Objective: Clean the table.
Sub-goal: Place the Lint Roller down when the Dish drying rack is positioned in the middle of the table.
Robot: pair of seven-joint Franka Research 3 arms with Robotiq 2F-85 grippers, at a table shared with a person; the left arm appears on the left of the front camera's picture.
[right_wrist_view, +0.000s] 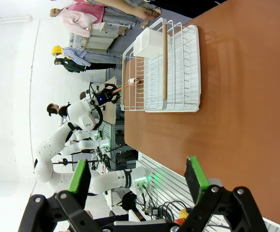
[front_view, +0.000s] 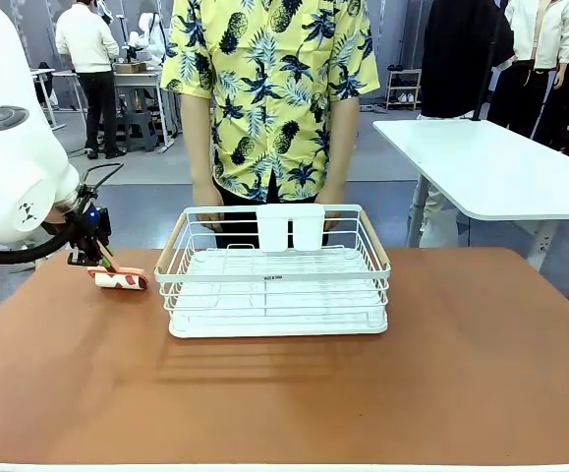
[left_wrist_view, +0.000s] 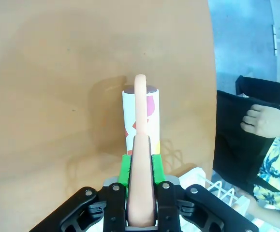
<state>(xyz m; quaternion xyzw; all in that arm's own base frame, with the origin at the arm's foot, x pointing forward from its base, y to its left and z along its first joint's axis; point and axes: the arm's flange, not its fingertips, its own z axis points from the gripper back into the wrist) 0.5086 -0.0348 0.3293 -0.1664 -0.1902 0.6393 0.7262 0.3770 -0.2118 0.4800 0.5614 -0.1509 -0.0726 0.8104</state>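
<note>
Gripping a smooth peach handle, the left end effector (left_wrist_view: 140,166) rests a cylindrical lint roller (left_wrist_view: 140,118) on the matte table (left_wrist_view: 48,72).

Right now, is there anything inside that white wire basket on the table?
The wire basket looks empty apart from a white holder on its far rim. What that holder contains cannot be seen; its walls hide it.
</note>
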